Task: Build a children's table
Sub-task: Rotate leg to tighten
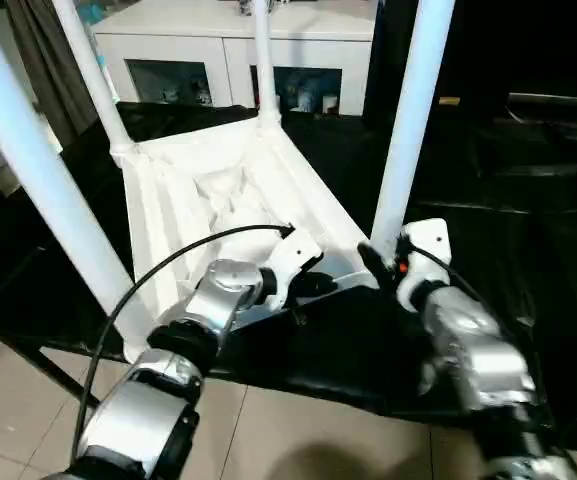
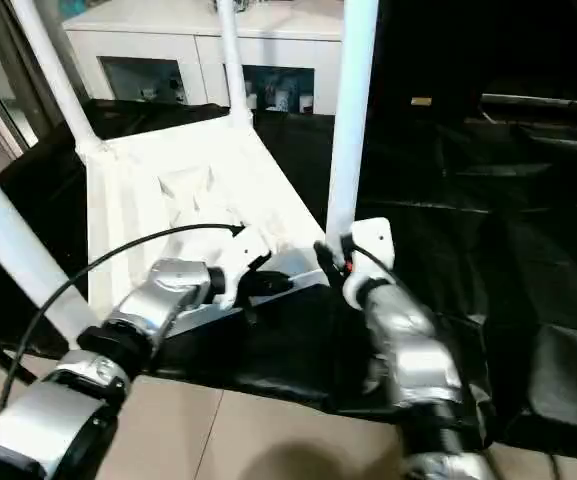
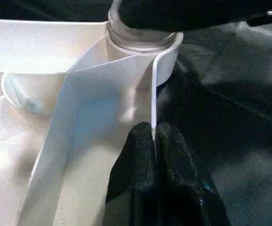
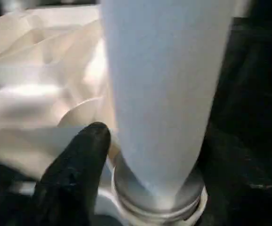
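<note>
Children's table (image 1: 238, 190) is lying upside down on the black-covered desk (image 1: 528, 250), ribbed underside facing up, all four legs standing in the corner sockets. Near-right leg (image 1: 408, 120) is sitting in its socket (image 3: 143, 44) at the corner closest to the robot. Left gripper (image 3: 153, 141) is pinching the thin upright rim of the top just beside that socket, jaws nearly together on the plastic edge. Right gripper (image 4: 86, 155) is sitting at the leg's base; one black finger is lying against the socket collar, but whether the jaws are clasping the leg, cannot tell. Judgement: the leg is being seated. To do this well, keep the rim pinned against twisting, press straight along the leg's axis, and check the collar sits flush all round.
</note>
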`<state>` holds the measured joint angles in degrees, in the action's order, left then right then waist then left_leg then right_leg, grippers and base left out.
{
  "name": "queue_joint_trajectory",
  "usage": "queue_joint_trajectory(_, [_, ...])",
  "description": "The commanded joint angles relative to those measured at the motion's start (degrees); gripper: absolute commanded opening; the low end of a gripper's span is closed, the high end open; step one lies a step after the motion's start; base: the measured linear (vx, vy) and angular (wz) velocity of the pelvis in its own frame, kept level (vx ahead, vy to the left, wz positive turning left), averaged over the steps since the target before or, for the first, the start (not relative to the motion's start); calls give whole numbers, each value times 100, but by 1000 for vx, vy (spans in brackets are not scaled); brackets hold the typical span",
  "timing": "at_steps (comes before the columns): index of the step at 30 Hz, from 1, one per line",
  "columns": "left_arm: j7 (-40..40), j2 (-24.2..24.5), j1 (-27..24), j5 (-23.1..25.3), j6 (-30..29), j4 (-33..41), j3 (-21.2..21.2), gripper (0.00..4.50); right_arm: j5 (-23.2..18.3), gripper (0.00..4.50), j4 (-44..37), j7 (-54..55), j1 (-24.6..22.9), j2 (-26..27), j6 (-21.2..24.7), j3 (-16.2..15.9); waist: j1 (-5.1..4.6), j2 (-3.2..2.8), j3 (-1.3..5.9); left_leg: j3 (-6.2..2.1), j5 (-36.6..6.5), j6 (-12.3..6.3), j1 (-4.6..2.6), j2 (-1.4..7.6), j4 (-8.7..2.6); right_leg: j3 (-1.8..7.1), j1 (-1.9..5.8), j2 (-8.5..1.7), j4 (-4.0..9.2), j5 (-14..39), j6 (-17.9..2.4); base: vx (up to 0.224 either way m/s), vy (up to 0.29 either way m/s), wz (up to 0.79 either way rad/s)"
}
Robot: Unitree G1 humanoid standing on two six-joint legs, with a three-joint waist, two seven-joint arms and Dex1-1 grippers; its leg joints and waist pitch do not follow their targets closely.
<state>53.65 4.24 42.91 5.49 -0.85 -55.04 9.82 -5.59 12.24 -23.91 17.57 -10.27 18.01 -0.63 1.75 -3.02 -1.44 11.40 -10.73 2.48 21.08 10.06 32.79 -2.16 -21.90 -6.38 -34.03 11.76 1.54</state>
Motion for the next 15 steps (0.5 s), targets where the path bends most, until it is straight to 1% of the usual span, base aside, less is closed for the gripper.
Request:
queue_joint_trajectory(1, [694,125,-241,-372,207,159,-51,0,-364,300,-406,-1161,-234,-262,316,-744,38,182,223,-126,-1169,-507,-3,249,-382,149,211,-204,470,1169,-1159,0,0,0])
queue_joint_trajectory(2, [882,207,-293,-415,204,227,-49,0,-418,300,-493,-1321,-278,-389,344,-742,32,185,230,-112,-1108,-574,5,256,-363,163,199,-202,450,1030,-1196,0,0,0])
queue_joint_trajectory(4, [1377,373,-420,-571,168,431,-63,0,-523,300,-598,-1595,-335,-596,400,-676,28,182,236,-120,-1036,-619,22,256,-363,148,213,-206,434,965,-1267,0,0,0])
queue_joint_trajectory(6, [1780,558,-527,-650,-35,629,-26,0,-500,300,-617,-1794,-376,-780,320,-639,30,172,244,-109,-961,-634,-4,279,-355,153,190,-206,414,842,-1386,0,0,0])
queue_joint_trajectory(7, [1971,662,-588,-667,-90,728,11,0,-549,300,-678,-1919,-412,-856,361,-608,30,166,246,-100,-950,-639,-10,279,-347,154,181,-200,407,782,-1433,0,0,0])
queue_joint_trajectory(8, [2089,735,-629,-677,-157,793,32,0,-600,300,-751,-2035,-450,-930,402,-590,44,159,256,-95,-852,-672,-11,282,-340,150,190,-190,377,577,-1513,0,0,0])
queue_joint_trajectory(9, [2151,773,-651,-689,-201,823,36,0,-647,300,-808,-2123,-479,-984,439,-583,45,160,256,-91,-801,-696,-8,284,-336,143,190,-181,360,470,-1547,0,0,0])
queue_joint_trajectory(12, [2290,919,-733,-738,-283,932,21,0,-790,300,-965,-2408,-562,-1171,534,-645,64,148,253,-88,-853,-691,-24,295,-335,142,187,-187,354,459,-1598,0,0,0])
queue_joint_trajectory(13, [2321,957,-756,-750,-290,966,15,0,-806,300,-995,-2476,-584,-1209,555,-674,60,156,249,-82,-882,-689,-17,293,-334,143,190,-188,356,461,-1606,0,0,0])
queue_joint_trajectory(14, [2331,969,-764,-753,-293,979,12,0,-809,286,-1005,-2498,-592,-1221,562,-684,66,159,246,-81,-896,-672,-15,291,-336,146,188,-197,361,509,-1595,0,0,0])
queue_joint_trajectory(15, [2359,1002,-786,-764,-309,1018,-2,0,-823,276,-1014,-2550,-608,-1246,569,-704,63,179,247,-78,-912,-653,-17,286,-334,147,185,-195,366,550,-1583,0,0,0])
